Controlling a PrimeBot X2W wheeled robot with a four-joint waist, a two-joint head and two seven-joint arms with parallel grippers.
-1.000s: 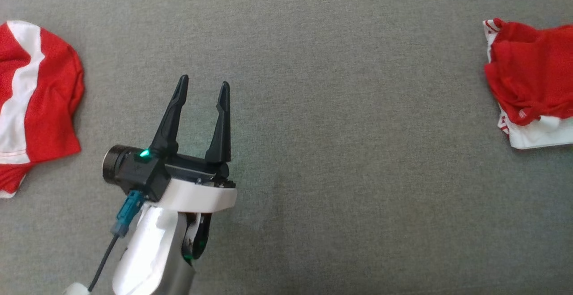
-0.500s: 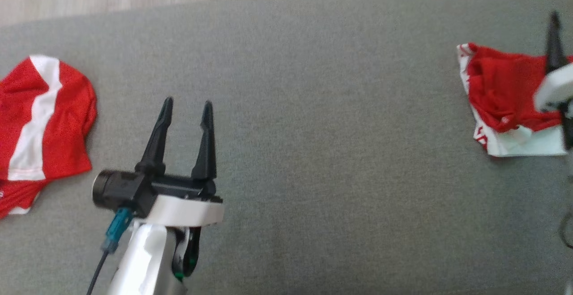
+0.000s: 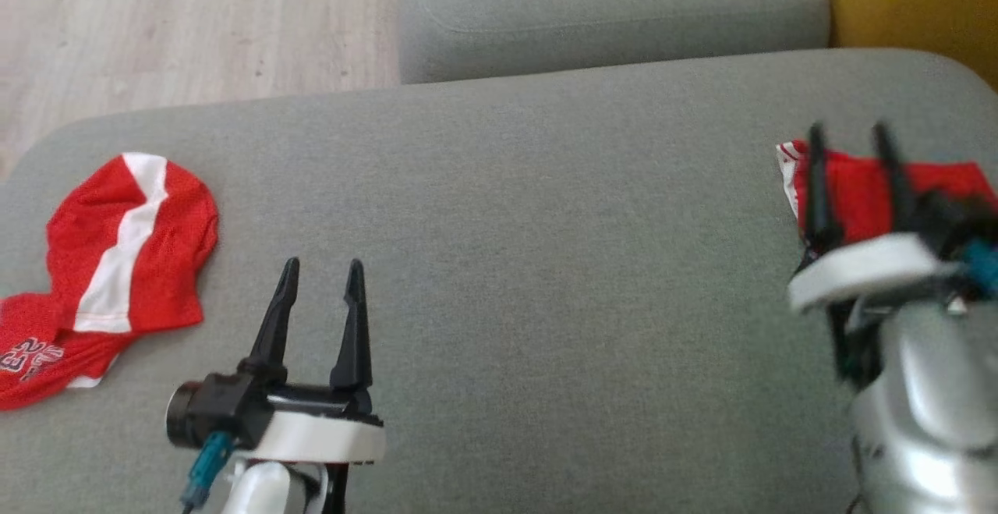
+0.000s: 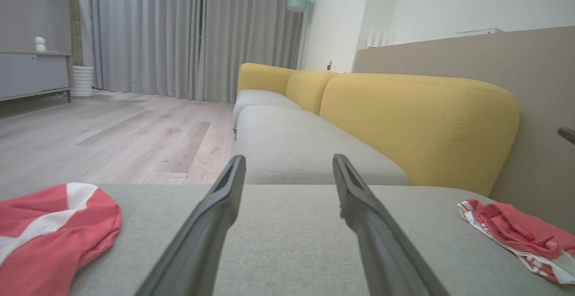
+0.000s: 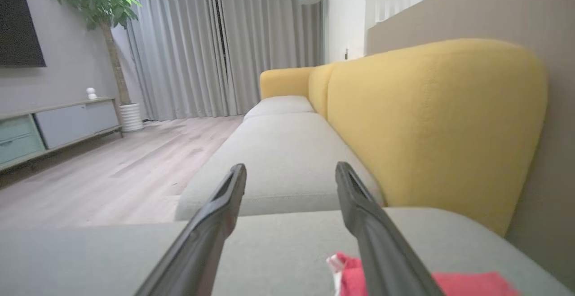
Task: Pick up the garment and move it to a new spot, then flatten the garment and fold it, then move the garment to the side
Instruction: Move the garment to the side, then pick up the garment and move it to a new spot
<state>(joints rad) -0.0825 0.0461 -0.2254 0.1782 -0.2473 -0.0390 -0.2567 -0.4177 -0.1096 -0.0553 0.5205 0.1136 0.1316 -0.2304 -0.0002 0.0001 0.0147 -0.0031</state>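
A folded red and white garment point(image 3: 858, 194) lies at the right end of the grey seat cushion point(image 3: 546, 264). My right gripper point(image 3: 848, 130) hovers over it, open and empty, blurred by motion. In the right wrist view its fingers point(image 5: 290, 166) stand wide apart, with the red cloth point(image 5: 471, 283) low at the right. A second red garment with a white stripe point(image 3: 125, 257) lies loosely spread at the cushion's left end. My left gripper point(image 3: 322, 266) is open and empty over bare cushion, to the right of that garment. The left wrist view, past the open left gripper point(image 4: 288, 159), has both garments point(image 4: 54, 228) point(image 4: 516, 233).
A yellow backrest point(image 4: 417, 125) runs along the right side of the sofa. Another grey cushion point(image 3: 608, 7) lies beyond this one. Wooden floor point(image 3: 156, 23) lies beyond the cushion's far left edge.
The head camera has tilted up, so the whole picture slid down. My right arm has come into view over the folded garment with its jaws open. The left gripper stays open.
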